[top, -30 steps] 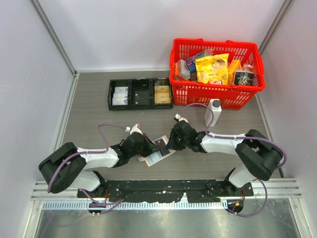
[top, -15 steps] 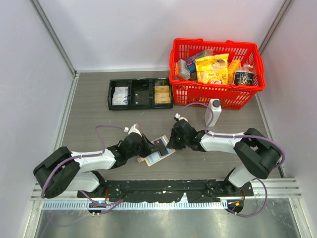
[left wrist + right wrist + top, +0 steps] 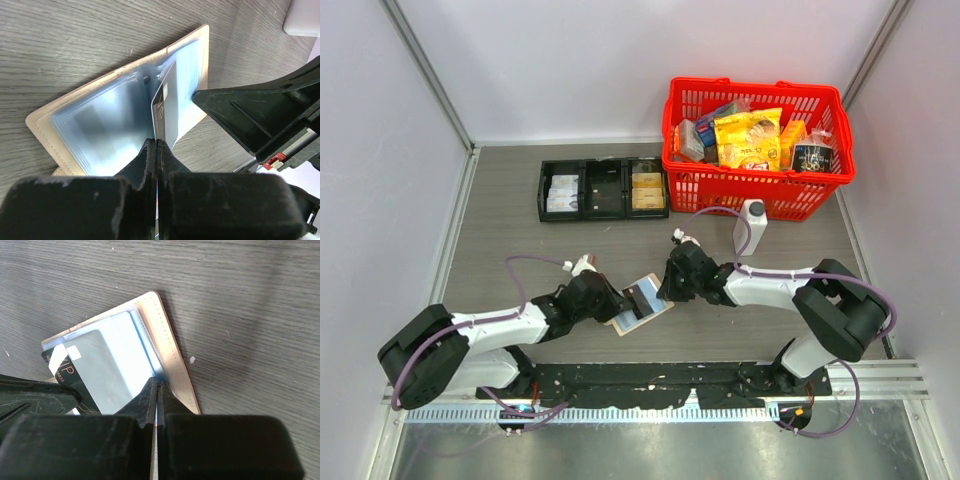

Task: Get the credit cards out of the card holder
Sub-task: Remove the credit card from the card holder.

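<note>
card holder open, mid-frame | left jaws clamped on credit card, long axis running up-frame into holder | right jaws pinching holder's opposite edge

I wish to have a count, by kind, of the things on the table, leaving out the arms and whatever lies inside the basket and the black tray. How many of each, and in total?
card holder: 1
credit card showing in the holder: 1
black tray: 1
red basket: 1
white bottle: 1
Total: 5
</note>
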Available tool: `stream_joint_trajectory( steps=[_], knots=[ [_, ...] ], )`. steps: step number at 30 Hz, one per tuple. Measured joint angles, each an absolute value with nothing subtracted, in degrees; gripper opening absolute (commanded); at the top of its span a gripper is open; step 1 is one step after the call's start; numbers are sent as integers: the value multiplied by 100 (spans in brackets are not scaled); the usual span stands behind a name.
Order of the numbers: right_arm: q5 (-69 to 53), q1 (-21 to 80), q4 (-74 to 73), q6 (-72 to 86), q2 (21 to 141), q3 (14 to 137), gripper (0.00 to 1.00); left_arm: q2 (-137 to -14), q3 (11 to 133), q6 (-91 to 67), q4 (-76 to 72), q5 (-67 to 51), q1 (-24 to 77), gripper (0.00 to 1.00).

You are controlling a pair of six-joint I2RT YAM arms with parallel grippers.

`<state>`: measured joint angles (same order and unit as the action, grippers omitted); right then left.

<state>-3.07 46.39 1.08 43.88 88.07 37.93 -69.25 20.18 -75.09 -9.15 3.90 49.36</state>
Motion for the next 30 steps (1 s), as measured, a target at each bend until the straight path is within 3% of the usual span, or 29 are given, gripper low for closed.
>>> stream_joint_trajectory(
  steps=[6,12,17,24,27,30],
  knots=[
    [-259,4639,-104,4265,8639,3789,23,-6818,2018,-7507,-729,471,4936,0],
    [-279,4687,-130,4064,8068,3771,28,-6731,2018,-7509,-628,515,4936,0],
    [-467,4915,154,3970,8025,3815,29,-6731,2018,-7509,-628,521,4936,0],
    [-639,5072,311,3933,8858,4005,24,-6733,2018,-7509,-633,519,4936,0],
    [-696,5068,357,3986,9052,4018,22,-6733,2018,-7509,-633,530,4936,6],
    [-707,5063,381,4073,9078,4018,22,-6733,2018,-7505,-646,537,4936,18]
  ],
)
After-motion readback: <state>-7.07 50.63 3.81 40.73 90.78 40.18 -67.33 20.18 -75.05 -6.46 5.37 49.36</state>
